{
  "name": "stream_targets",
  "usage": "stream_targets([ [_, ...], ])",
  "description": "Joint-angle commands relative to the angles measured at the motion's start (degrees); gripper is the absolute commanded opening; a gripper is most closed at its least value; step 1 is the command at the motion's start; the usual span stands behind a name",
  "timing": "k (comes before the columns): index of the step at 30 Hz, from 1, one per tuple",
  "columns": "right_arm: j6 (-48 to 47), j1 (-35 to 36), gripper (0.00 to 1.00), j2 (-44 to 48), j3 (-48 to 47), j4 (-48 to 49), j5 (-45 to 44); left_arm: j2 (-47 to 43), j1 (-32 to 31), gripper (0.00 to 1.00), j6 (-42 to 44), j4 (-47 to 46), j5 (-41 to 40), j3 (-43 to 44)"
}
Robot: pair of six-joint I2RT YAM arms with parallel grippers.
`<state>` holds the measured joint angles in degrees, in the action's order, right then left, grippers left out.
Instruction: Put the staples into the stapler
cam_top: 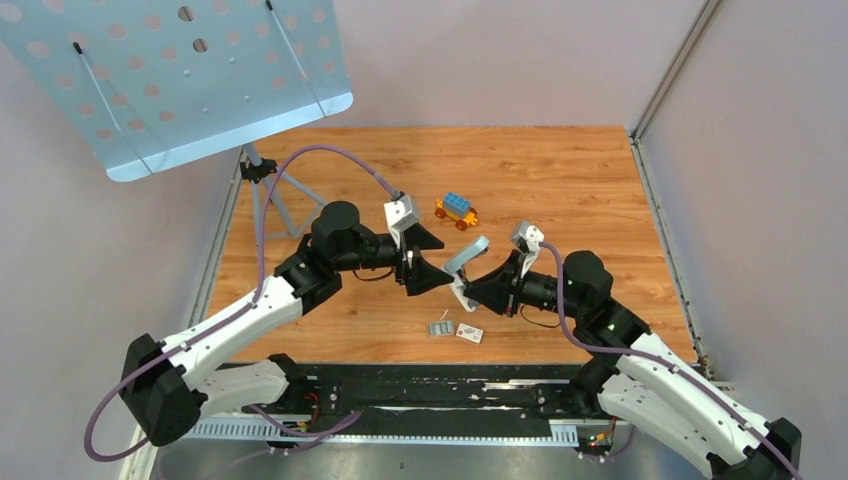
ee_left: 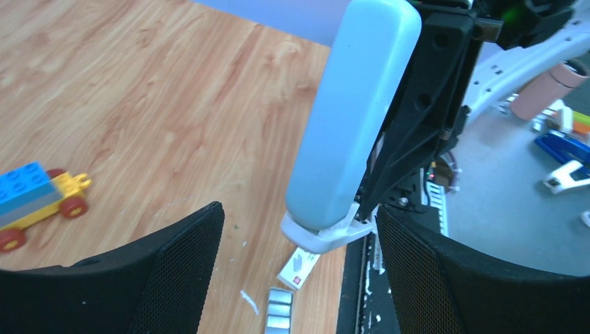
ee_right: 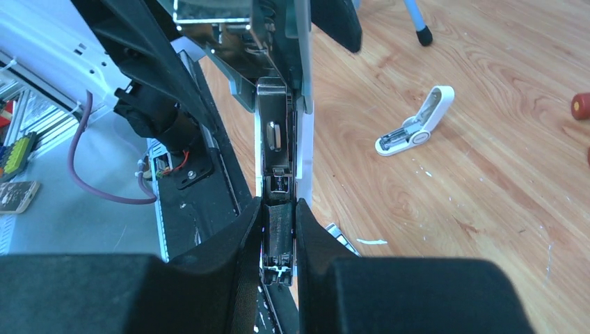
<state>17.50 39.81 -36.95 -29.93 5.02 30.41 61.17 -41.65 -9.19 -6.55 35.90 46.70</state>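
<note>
Between the black fingers of the right gripper, which are closed to a narrow gap, the stapler is clamped by its metal magazine and held above the table. Its pale blue top is hinged away from the white base. Facing it, the left gripper stands wide open with nothing in its grasp. The stapler's lower end shows between its mesh-faced fingers, but I cannot tell whether either one touches it.

Below, on the wooden tabletop, the staples lie flat as a small grey ribbed block near the near edge, apart from the stapler and both grippers. A small white printed box lies just beside them.

Farther out stands a toy brick car, blue and yellow on red wheels. A small white hinged tool rests on the wood. A perforated music-stand tray stands at the far left corner.
</note>
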Motion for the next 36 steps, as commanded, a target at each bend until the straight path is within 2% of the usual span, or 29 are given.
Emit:
stream_targets([
  [1, -1.86, -0.63, 0.08, 0.87, 0.58, 3.95, 4.43, 3.50, 0.53, 0.83, -2.45, -7.20, 10.53, -0.04],
  [8, -1.09, -0.64, 0.08, 1.64, 0.72, 6.63, 5.20, 8.11, 0.50, 0.79, -6.55, -9.57, 18.14, 1.10],
  [13, -0.97, -0.60, 0.08, 2.11, 1.23, 7.73, 4.70, 8.56, 0.52, 0.69, -12.55, -17.47, 18.68, -1.38],
  [17, -0.75, -0.68, 0.08, 2.08, 1.28, 8.22, 4.58, 8.24, 0.54, 0.71, -15.94, -22.08, 17.68, -3.00],
  [23, 0.91, -0.62, 0.07, 2.14, 2.42, 11.37, 3.84, 8.93, 0.52, 0.65, -23.69, -32.83, 17.96, -5.76],
  [27, 1.55, -0.64, 0.07, 2.57, 3.10, 12.03, 3.41, 9.64, 0.57, 0.64, -24.54, -33.68, 18.19, -6.17],
  [31, 1.03, -0.66, 0.07, 2.99, 3.27, 11.33, 2.65, 9.59, 0.56, 0.56, -24.74, -34.14, 18.04, -6.43],
  [36, 0.85, -0.71, 0.07, 3.54, 3.24, 11.01, 1.77, 9.90, 0.58, 0.55, -24.88, -34.38, 17.62, -6.93],
])
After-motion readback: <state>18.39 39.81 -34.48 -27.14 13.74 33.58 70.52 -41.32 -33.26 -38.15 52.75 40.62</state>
